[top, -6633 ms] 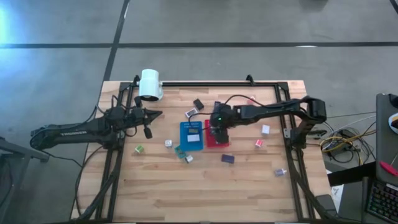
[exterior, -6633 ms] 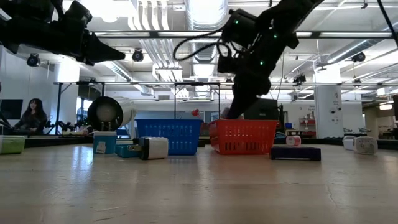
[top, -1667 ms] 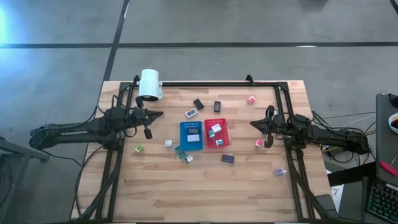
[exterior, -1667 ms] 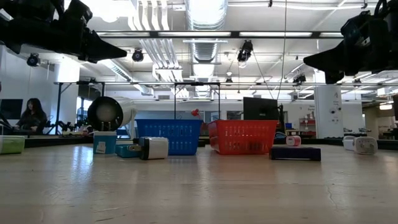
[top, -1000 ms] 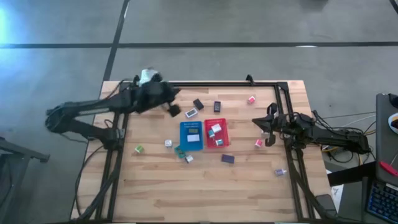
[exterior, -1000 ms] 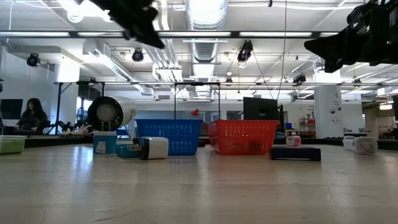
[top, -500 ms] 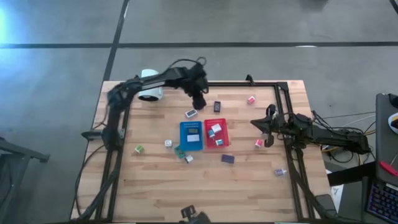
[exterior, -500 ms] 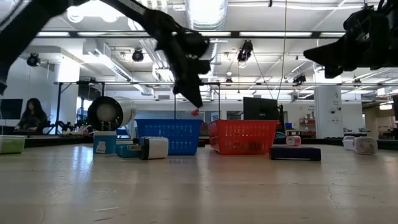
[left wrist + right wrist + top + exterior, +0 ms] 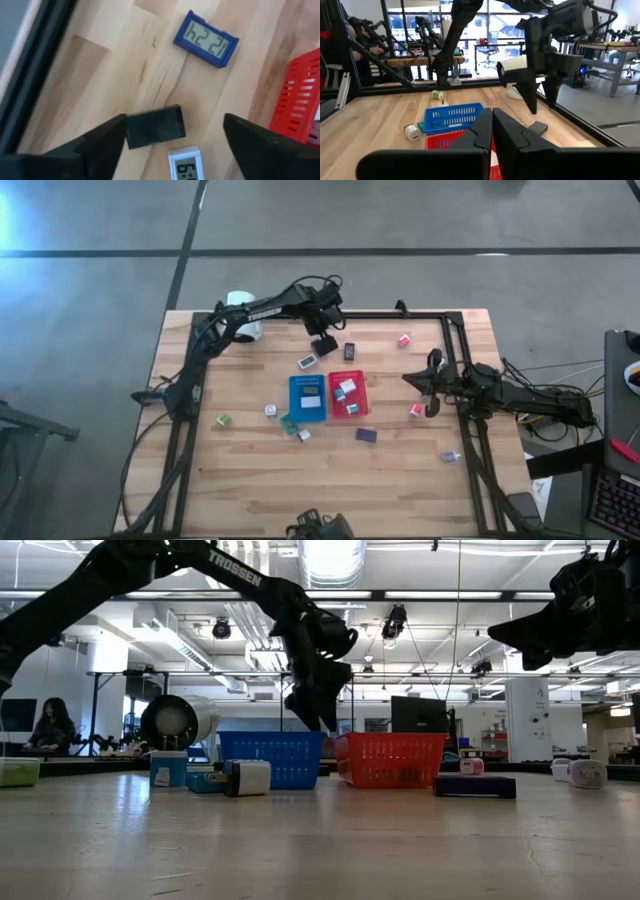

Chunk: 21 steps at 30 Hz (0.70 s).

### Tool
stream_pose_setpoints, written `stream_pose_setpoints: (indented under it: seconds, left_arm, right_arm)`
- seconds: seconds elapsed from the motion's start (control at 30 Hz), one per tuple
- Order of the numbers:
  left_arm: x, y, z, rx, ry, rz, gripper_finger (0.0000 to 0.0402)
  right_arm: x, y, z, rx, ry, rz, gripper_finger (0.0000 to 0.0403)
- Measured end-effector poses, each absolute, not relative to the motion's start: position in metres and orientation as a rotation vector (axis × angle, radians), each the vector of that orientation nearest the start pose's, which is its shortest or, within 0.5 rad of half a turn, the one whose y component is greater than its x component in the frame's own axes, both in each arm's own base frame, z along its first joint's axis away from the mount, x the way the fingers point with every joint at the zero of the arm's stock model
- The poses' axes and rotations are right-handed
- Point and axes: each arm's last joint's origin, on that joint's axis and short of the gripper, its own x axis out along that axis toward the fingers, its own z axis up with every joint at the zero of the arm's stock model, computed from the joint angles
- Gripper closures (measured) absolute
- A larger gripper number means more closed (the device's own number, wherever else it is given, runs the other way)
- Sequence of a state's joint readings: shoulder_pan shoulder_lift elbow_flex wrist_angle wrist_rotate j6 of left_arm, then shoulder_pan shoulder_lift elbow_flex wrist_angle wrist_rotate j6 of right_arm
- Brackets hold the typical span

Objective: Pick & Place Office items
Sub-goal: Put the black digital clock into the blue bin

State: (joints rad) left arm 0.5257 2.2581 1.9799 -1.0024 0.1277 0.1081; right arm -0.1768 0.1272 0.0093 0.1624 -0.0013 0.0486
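The left claw hung over the far part of the worktop, fingers spread wide, with a black block lying flat directly beneath it, between the fingertips. A good grasp probably meant dropping straight down and closing across the block's short sides, clear of the white display item just beside it. Half a second earlier the left claw was a little short of this spot. The right claw waited well off to the side, fingers pressed together and empty.
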Motion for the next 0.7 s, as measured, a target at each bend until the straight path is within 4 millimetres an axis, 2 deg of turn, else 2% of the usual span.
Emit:
stream_pose_setpoints:
  seconds: [0.17,0.3,0.7]
  left_arm:
    - [0.406,0.227,0.196,-0.320,1.266,0.332,0.0015]
    - [0.402,0.227,0.188,-0.288,1.304,0.422,0.0013]
    - [0.401,0.228,0.178,-0.297,1.301,0.424,0.0011]
  right_arm:
    - [0.104,-0.018,0.172,0.041,-0.046,-0.173,0.0394]
    - [0.103,-0.018,0.172,0.034,-0.046,-0.173,0.0394]
    - [0.103,-0.018,0.173,-0.009,-0.056,-0.176,0.0394]
